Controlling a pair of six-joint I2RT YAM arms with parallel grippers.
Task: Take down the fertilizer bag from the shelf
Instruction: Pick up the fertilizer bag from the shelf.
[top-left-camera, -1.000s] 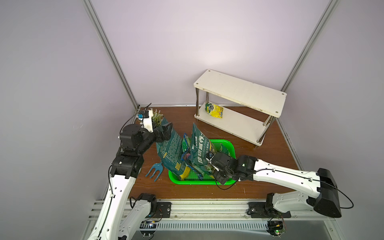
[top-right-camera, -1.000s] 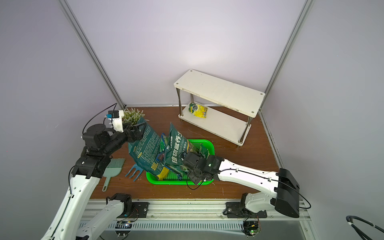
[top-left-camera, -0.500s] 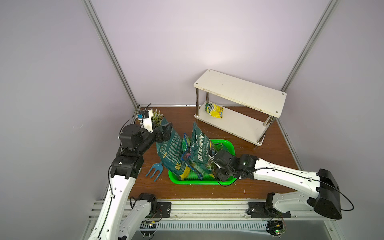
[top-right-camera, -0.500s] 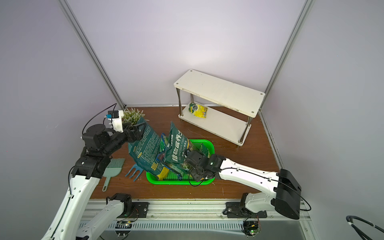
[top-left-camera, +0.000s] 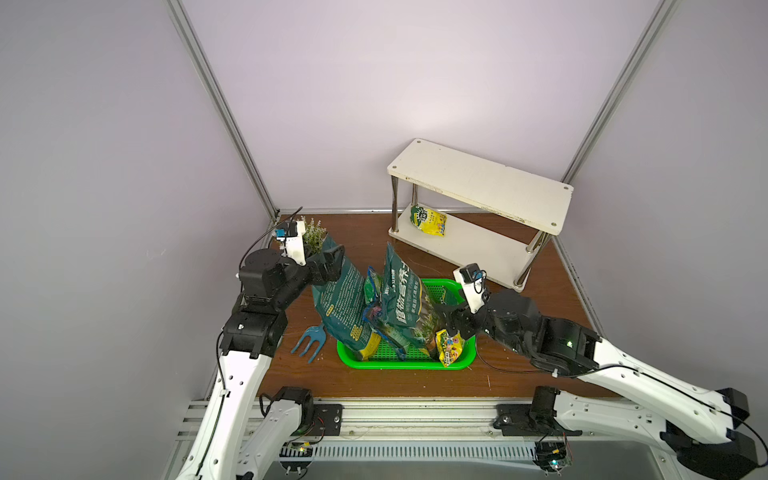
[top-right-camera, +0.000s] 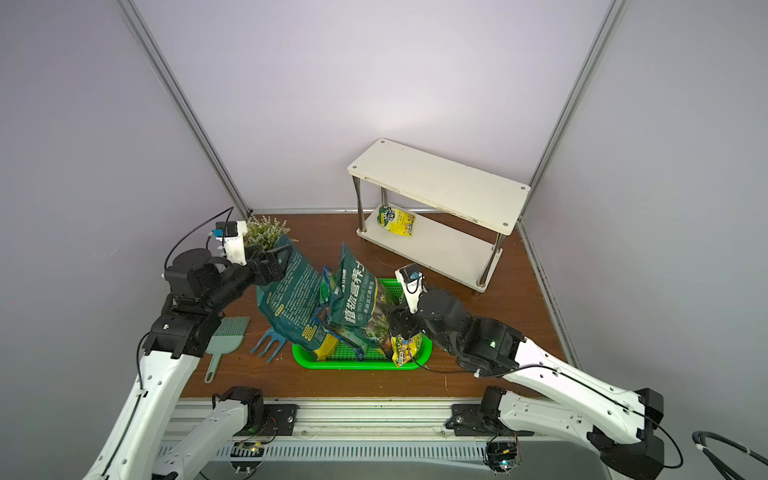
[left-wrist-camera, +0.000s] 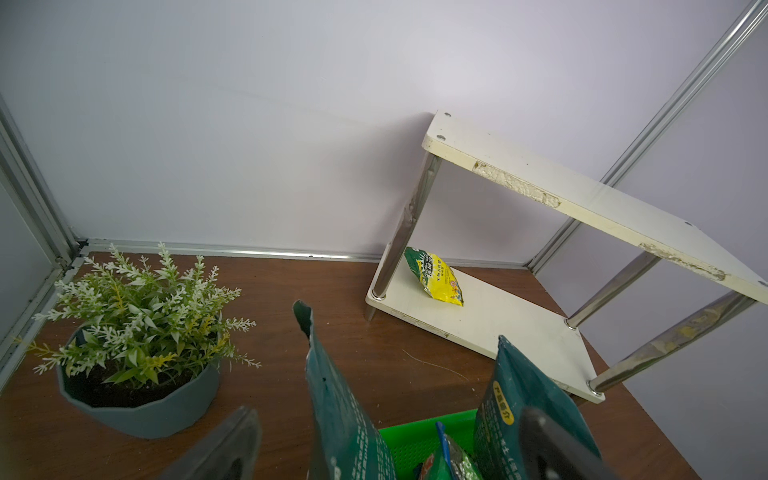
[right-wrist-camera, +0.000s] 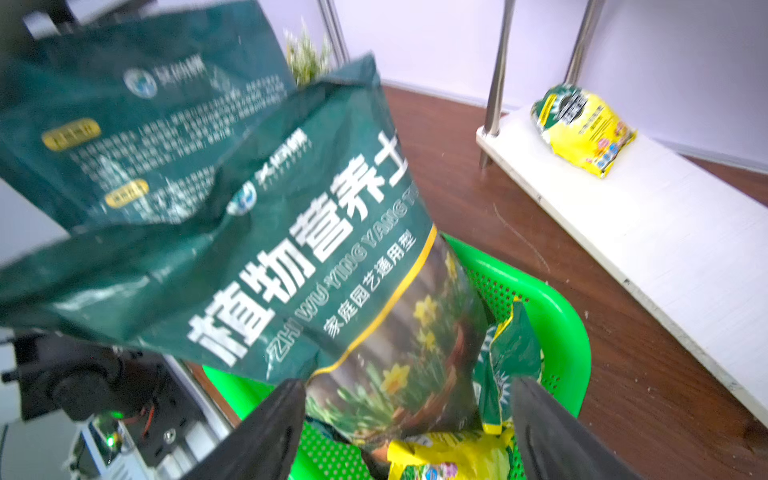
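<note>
The right pincer (right-wrist-camera: 407, 388) stands released, its jaws spread either side of the foot of a big dark-green soil bag (top-left-camera: 405, 307) without pinching it. I judge the bag stands apart from its twin (top-left-camera: 345, 299), both footed in the green basket (top-left-camera: 399, 365). The left pincer (left-wrist-camera: 388, 411) is released too, the twin's top edge rising loose between its fingers (more a fence than a grip).

The fertilizer bag (top-left-camera: 428, 220) lies well beyond both pincers' fingertips, flat on the lower board of the shelf (top-left-camera: 478, 183), so it is not yet taken down.

Counted:
- one shelf of two boards, with one yellow bag on it
- two soil bags
- one basket
- one yellow packet (top-left-camera: 449, 347) just below the right pincer
- one potted plant (left-wrist-camera: 137, 332) beside the left pincer
- one blue hand fork (top-left-camera: 309, 338)
</note>
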